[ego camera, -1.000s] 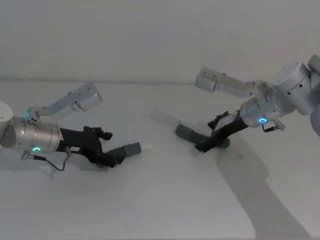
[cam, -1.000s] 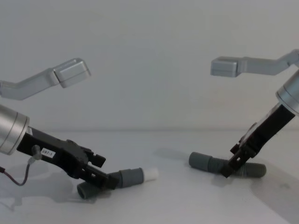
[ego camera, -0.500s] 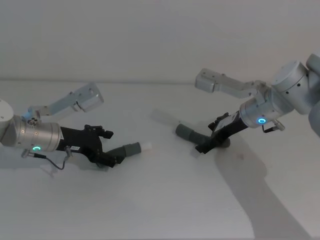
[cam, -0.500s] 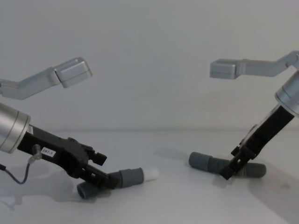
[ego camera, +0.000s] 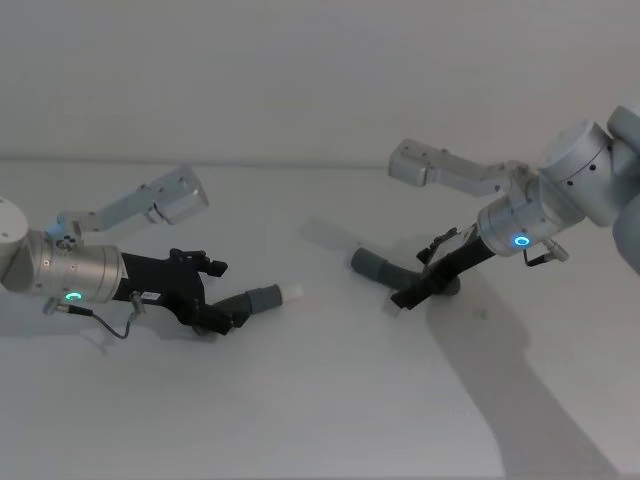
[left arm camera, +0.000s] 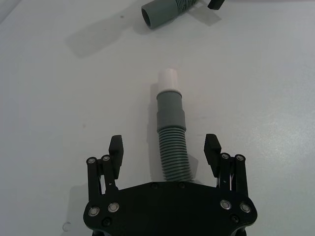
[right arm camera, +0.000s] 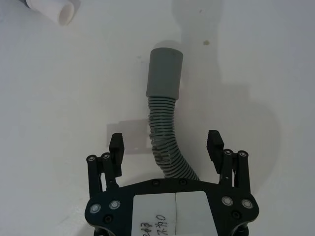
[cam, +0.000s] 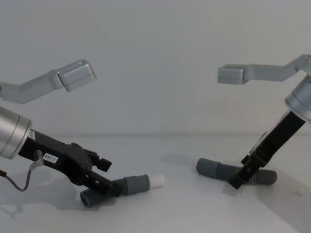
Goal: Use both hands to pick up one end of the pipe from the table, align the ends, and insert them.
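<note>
Wrist views — left gripper [left arm camera: 164, 143] and right gripper [right arm camera: 166, 139] spread astride the pipe [left arm camera: 171, 114].

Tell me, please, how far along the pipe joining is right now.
Done: the left gripper straddles the white-tipped hose piece and the right gripper straddles the plain-cuffed piece, both open. In hand: apparently the grasp, since both pieces lie on the table. Left: close, lift, align and insert; the pieces are well apart.
</note>
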